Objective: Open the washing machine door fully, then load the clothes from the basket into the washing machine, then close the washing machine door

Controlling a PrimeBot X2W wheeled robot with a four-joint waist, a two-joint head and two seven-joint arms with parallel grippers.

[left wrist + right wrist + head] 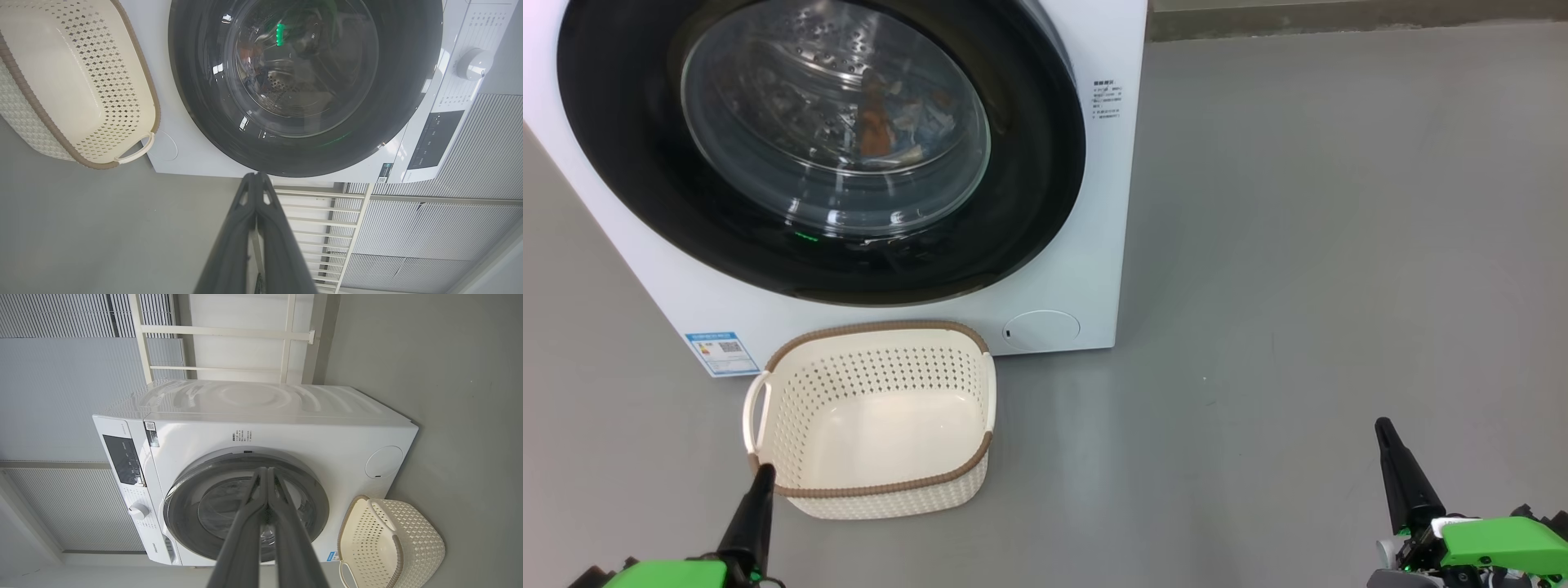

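Washing machine door (821,147) sits shut at twelve o'clock from the nearer left pincer (763,478) and ten o'clock from the right pincer (1388,445), both squeezed closed and empty.

Grey matte floor (1298,245), evenly lit, faint scuffs. Darker skirting strip (1339,16) at 1 o'clock in head view. Right wrist view: ribbed grey wall panels (61,335) at 10 o'clock, white rail frame (229,332) at 12.

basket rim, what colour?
Brown, woven-look rim on the cream perforated basket; best seen in the head view.
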